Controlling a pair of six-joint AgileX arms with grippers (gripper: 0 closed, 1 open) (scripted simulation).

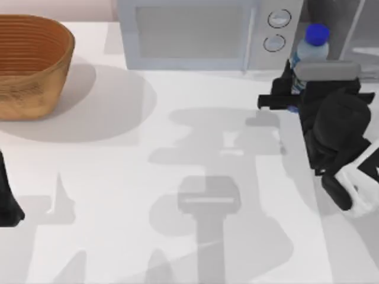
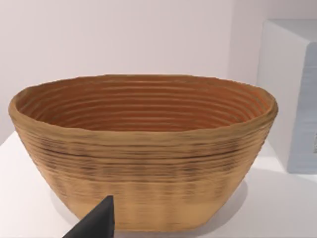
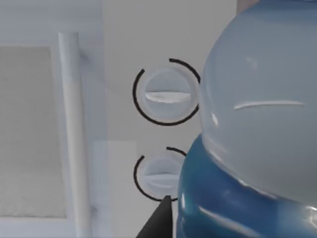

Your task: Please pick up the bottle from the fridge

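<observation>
Two big boxes stand along the table's far edge, the white microwave [image 1: 189, 35] and the fridge [image 1: 355, 29], while the wicker basket [image 1: 29, 65] sits empty, and the right gripper [image 1: 296, 97] appears clenched on the bottle [image 1: 311, 50] just before the fridge, lifted for carrying.

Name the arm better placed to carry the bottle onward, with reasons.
Right. The right gripper is at the bottle, beside the microwave at the table's back right. The left arm sits at the far left edge, facing the basket.
</observation>
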